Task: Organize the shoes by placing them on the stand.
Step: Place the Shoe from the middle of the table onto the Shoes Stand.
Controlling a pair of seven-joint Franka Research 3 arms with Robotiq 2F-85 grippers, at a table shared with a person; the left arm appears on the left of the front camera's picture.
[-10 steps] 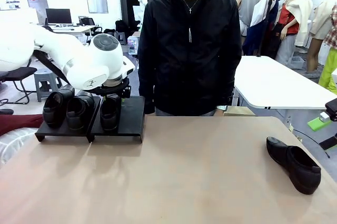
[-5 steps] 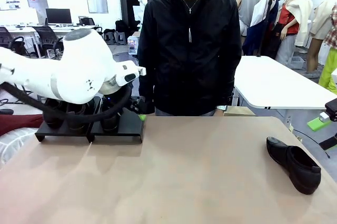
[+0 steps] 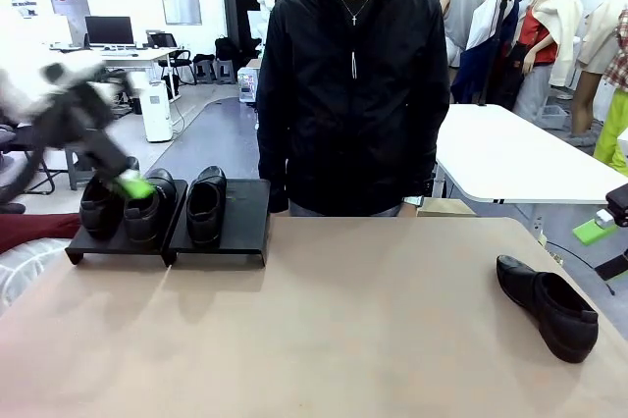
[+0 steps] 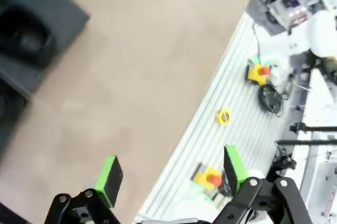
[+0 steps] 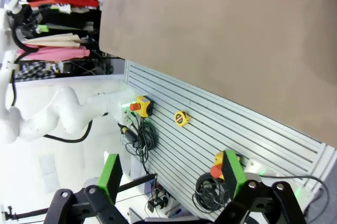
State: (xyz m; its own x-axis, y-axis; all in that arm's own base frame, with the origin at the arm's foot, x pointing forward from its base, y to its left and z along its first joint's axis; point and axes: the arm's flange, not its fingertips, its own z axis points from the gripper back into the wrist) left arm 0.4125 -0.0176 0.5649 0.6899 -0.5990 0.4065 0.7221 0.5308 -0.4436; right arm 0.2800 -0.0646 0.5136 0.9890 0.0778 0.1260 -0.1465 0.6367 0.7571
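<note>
Shoes: four; three on the stand, one shoe alone on the tabletop at the right.
Stand platforms: two, side by side, far left.
Left hand: wide, empty, blurred.
Right hand: wide, empty.
Change: left arm has swung off the stand leftward; shoes unmoved.

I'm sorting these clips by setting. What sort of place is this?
Probably a robotics lab or workshop: a desk with a monitor stands behind, a person waits at the table, and cables lie on a slatted metal surface.
</note>
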